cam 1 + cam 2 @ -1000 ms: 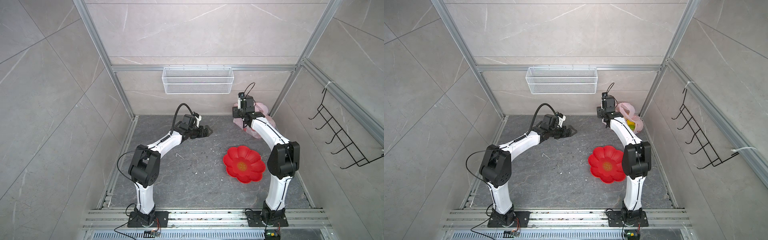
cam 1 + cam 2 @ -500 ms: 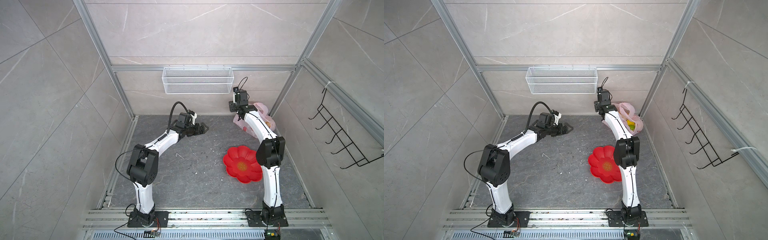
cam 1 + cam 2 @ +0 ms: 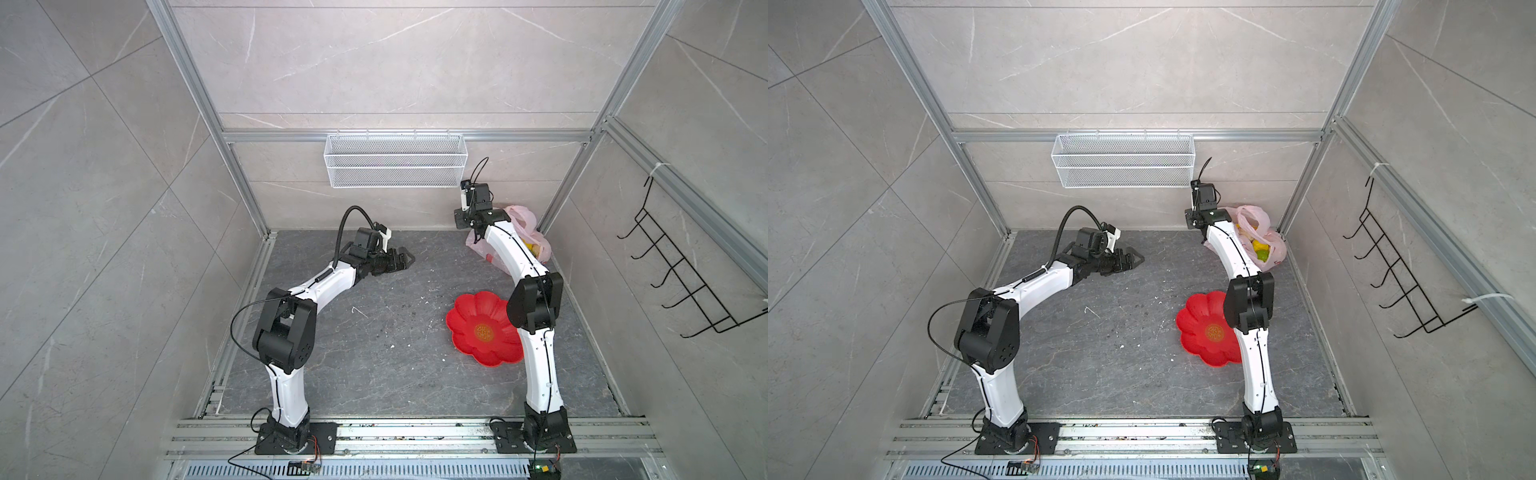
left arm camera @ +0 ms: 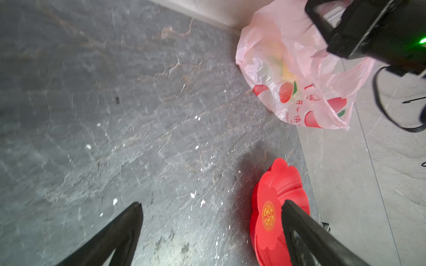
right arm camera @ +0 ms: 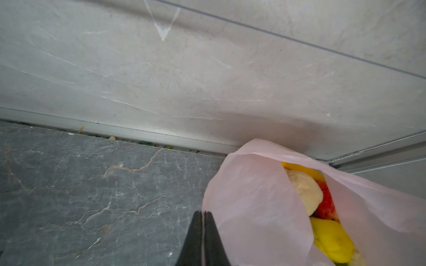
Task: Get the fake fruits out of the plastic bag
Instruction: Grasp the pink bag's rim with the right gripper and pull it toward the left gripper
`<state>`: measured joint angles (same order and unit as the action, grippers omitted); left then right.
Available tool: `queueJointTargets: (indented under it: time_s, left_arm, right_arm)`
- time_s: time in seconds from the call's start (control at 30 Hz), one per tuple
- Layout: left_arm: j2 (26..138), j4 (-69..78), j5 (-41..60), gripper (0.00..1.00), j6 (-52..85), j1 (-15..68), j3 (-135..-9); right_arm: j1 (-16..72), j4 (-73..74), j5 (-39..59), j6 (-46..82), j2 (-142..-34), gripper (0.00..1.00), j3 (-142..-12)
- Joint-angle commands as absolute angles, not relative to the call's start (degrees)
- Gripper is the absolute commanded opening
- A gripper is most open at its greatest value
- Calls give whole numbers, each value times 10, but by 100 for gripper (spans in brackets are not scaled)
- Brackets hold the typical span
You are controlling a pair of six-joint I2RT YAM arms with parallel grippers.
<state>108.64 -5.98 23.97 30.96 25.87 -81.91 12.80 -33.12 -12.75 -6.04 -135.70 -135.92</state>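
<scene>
The pale-pink plastic bag (image 3: 525, 216) (image 3: 1254, 216) (image 4: 299, 69) slumps in the back right corner of the floor. Through its open mouth (image 5: 253, 195) I see fake fruits: a cream ball (image 5: 304, 191), a red one (image 5: 327, 205) and a yellow one (image 5: 332, 239). In a top view yellow and green fruits (image 3: 1260, 249) show inside. My right gripper (image 5: 203, 211) is shut at the bag's near rim, with a thin pale strip of the film between its fingers. My left gripper (image 3: 409, 262) (image 3: 1140, 258) (image 4: 211, 202) hovers open and empty over the mid-back floor, well left of the bag.
A red flower-shaped dish (image 3: 484, 332) (image 3: 1208, 332) (image 4: 276, 195) lies on the floor beside the right arm's elbow. A white wire basket (image 3: 395, 166) hangs on the back wall. A black hook rack (image 3: 685, 282) is on the right wall.
My right gripper's jaws have closed at the bag's rim, and its wrist has shifted slightly left and back. The left arm has barely moved.
</scene>
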Motion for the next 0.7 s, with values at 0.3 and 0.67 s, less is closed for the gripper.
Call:
queueJointTargets:
  time_s: [0.3,0.67]
  left_arm:
    - [920,-46,199,95,341,224,-689]
    - [728,-117,148,97,339,182,-535]
  right_arm:
    - [265,-509,-70,-52,-1418,4,-1583]
    - [415,-528,-62,30,-1421,6,-1617]
